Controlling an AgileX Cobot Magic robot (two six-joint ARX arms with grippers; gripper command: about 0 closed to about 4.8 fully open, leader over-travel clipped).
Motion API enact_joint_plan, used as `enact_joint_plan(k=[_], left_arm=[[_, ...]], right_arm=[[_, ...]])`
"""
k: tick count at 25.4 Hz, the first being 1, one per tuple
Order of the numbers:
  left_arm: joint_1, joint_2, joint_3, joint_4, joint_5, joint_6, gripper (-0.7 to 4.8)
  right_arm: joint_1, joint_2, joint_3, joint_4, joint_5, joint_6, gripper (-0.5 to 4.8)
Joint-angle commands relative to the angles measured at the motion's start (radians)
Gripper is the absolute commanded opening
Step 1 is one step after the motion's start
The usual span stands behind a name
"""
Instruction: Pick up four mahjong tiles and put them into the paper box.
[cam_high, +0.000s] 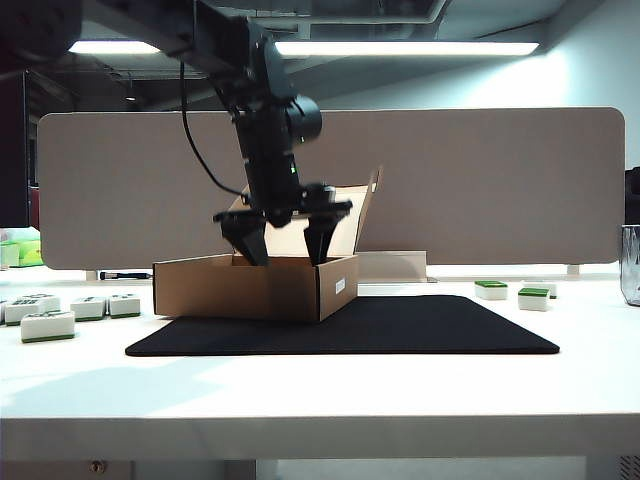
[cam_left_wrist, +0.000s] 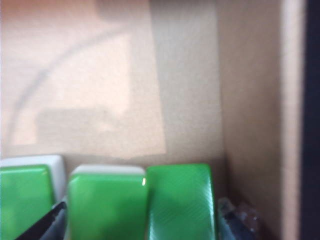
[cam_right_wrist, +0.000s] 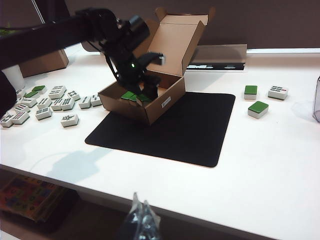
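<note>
The paper box (cam_high: 255, 288) stands open on a black mat, its lid flap raised behind. My left gripper (cam_high: 282, 250) reaches down into it with its fingers spread wide, open. In the left wrist view three green-topped mahjong tiles (cam_left_wrist: 107, 205) lie in a row on the box floor. Two of them sit between the fingertips (cam_left_wrist: 50, 225) of the left gripper (cam_left_wrist: 142, 220), and a small gap shows beside the far finger. Two more green-topped tiles (cam_high: 533, 298) lie on the table to the right. My right gripper (cam_right_wrist: 142, 216) hangs shut before the table's front edge, far from everything.
The black mat (cam_high: 400, 325) lies under the box and stretches out to its right. Several loose tiles (cam_high: 47, 325) with printed white faces are scattered on the left. A clear container (cam_high: 630, 265) stands at the far right. A beige partition (cam_high: 500, 180) closes off the back.
</note>
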Motion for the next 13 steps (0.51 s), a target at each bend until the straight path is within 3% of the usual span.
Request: enact_joint_plan(k=[1,13], left_arm=[[0.004,-0.026,0.005,0.003,0.003,0.004,3.78],[0.048,-0.165,0.004,-0.105,-0.001,0.003,3.71]], right_arm=[[0.000,-0.012,0.003,0.012,0.002,-0.003,-0.01],[0.000,-0.012,0.003,0.013,0.002,-0.003,-0.01]])
